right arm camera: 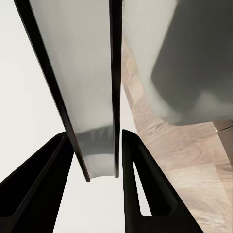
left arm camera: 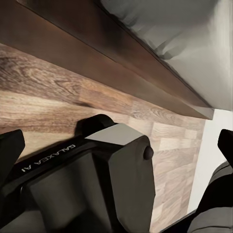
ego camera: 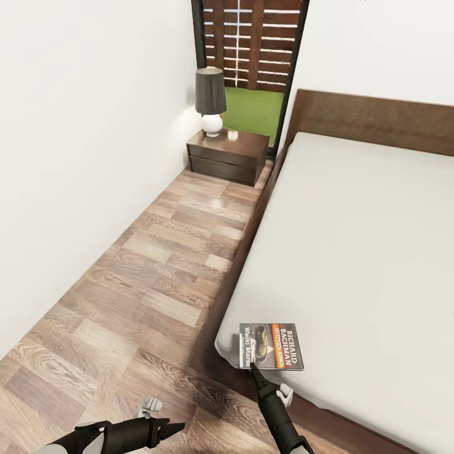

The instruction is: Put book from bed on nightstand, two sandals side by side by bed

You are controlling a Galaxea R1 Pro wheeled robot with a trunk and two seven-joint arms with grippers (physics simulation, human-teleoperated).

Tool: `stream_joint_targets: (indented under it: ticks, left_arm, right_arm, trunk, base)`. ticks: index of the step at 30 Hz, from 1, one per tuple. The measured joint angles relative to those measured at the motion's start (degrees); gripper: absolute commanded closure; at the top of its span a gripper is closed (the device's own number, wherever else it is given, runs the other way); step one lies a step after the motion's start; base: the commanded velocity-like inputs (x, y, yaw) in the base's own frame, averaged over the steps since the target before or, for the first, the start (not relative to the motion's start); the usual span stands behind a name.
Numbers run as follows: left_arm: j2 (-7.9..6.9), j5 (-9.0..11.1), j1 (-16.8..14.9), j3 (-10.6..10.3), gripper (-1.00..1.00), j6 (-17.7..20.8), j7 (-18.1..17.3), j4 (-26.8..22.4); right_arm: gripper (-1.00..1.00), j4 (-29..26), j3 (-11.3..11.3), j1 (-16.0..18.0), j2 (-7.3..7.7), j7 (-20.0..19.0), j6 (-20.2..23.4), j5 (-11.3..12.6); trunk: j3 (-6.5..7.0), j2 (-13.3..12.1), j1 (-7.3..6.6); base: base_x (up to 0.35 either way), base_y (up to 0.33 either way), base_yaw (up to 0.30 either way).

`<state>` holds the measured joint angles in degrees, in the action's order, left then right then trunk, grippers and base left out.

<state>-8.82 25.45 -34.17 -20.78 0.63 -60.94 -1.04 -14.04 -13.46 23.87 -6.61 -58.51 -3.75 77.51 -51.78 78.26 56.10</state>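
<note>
Nearby, a dark-shaded lamp stood on the nightstand at the bed's head corner, while the right gripper was clamped on the grey, orange-banded book at the mattress's near corner, the left gripper open over plank floor.

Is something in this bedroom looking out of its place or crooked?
Yes. The book lies at the bed's near corner, jutting past the mattress edge, with the right gripper at its near edge. The nightstand, holding a lamp, looks tidy.
</note>
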Motion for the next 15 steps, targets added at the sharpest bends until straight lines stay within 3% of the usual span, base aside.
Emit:
stream_joint_targets:
  ticks: [15]
  left_arm:
    - [-0.03, 0.0, 0.0, 0.0, -1.00, 0.0, 0.0, 0.0]
  right_arm:
    - [1.00, 0.0, 0.0, 0.0, 0.00, 0.0, 0.0, 0.0]
  trunk:
    - [2.69, -6.0, -3.30]
  base:
    - [0.000, 0.000, 0.000]
